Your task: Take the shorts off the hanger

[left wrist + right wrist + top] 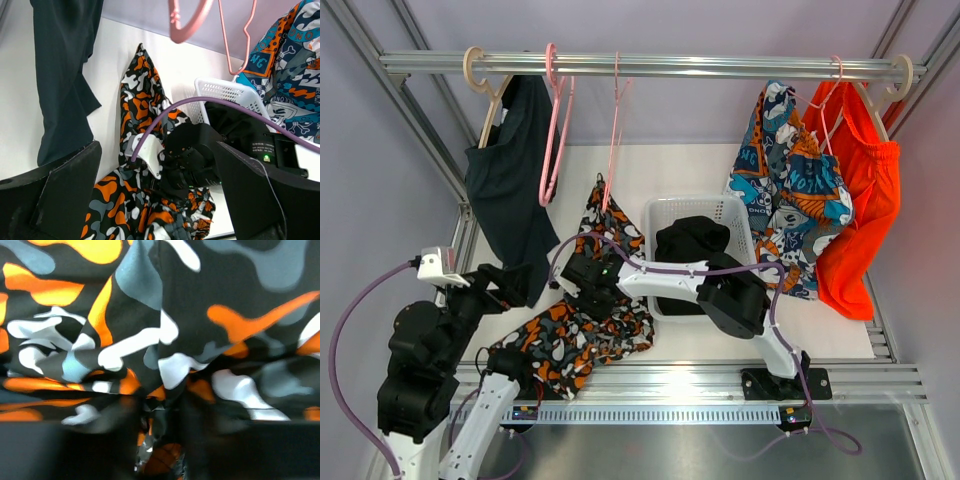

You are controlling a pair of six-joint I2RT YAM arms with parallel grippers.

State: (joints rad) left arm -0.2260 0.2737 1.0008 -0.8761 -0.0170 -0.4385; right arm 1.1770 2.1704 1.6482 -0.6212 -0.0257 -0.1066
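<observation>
The camouflage shorts lie spread on the white table, one corner stretched toward the back. My right gripper is shut on their middle; the print fills the right wrist view, bunched between the fingers at the gripper. The left wrist view shows them apart from the thin pink hanger. The dark navy shorts hang from a beige hanger at the rail's left. My left gripper is open and empty beside their lower hem. The black shorts lie in the white basket.
Two bare pink hangers hang mid-rail. A blue-orange patterned garment and a bright orange one hang at the right. Aluminium frame posts stand at both sides. The right arm's purple cable crosses the left wrist view.
</observation>
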